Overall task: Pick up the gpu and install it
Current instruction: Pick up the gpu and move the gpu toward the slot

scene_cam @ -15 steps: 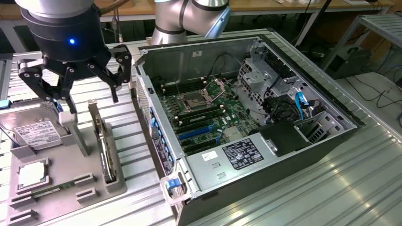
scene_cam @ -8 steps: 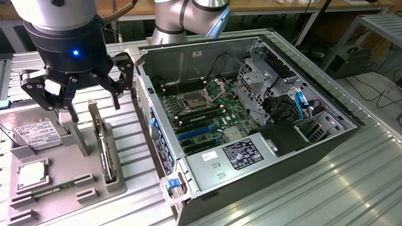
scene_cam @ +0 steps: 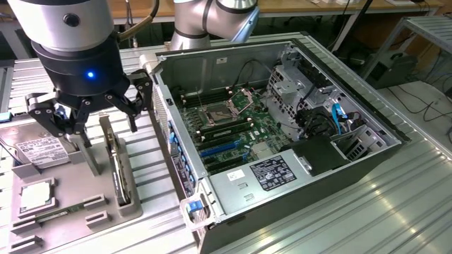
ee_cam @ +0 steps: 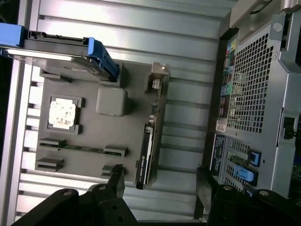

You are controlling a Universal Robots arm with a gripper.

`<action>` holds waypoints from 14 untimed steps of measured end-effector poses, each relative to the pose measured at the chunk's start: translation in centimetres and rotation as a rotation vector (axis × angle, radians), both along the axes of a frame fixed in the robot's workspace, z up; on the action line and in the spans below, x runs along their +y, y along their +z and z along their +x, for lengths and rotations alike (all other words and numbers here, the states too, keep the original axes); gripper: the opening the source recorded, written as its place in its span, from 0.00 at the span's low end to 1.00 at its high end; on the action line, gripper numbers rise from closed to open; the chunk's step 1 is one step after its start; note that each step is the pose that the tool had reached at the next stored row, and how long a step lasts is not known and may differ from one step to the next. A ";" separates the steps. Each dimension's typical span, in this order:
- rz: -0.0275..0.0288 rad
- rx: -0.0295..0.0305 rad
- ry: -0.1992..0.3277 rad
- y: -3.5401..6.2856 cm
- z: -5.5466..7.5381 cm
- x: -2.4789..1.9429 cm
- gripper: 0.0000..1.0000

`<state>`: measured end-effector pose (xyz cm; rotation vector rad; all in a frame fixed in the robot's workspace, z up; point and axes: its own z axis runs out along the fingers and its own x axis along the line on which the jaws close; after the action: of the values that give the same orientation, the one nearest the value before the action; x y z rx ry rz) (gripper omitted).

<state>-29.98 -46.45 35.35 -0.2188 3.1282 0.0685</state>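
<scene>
The gpu (scene_cam: 118, 169) stands edge-on in a slot of the grey holder tray (scene_cam: 71, 211), a slim dark slab with a pale metal bracket. In the wrist view the gpu (ee_cam: 146, 153) runs lengthwise, with its silvery bracket (ee_cam: 157, 80) at the far end. My gripper (scene_cam: 109, 135) hangs open just above the card's far end, one finger on each side and touching nothing. The wrist view shows my gripper (ee_cam: 160, 181) with both black fingertips (ee_cam: 116, 175) set wide apart astride the card's line. The open PC case (scene_cam: 282, 132) lies at the exterior view's right, motherboard exposed.
On the tray also sit a silver hard drive (scene_cam: 39, 151) in a blue caddy (ee_cam: 101, 54), a square CPU chip (ee_cam: 62, 114) and a memory stick (ee_cam: 70, 147). The case's rear panel (ee_cam: 249, 94) stands close beside the tray. Everything rests on a ribbed metal table (scene_cam: 395, 211).
</scene>
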 end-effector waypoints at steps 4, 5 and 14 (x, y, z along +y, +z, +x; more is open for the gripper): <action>-0.0001 -0.0014 0.017 -0.30 0.0 -0.36 0.72; 0.0001 -0.0017 0.020 -0.43 0.0 -0.38 0.72; -0.0002 -0.0018 -0.016 -1.92 0.0 -0.21 0.72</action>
<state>-29.98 -46.66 33.43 -0.1939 3.1277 0.0679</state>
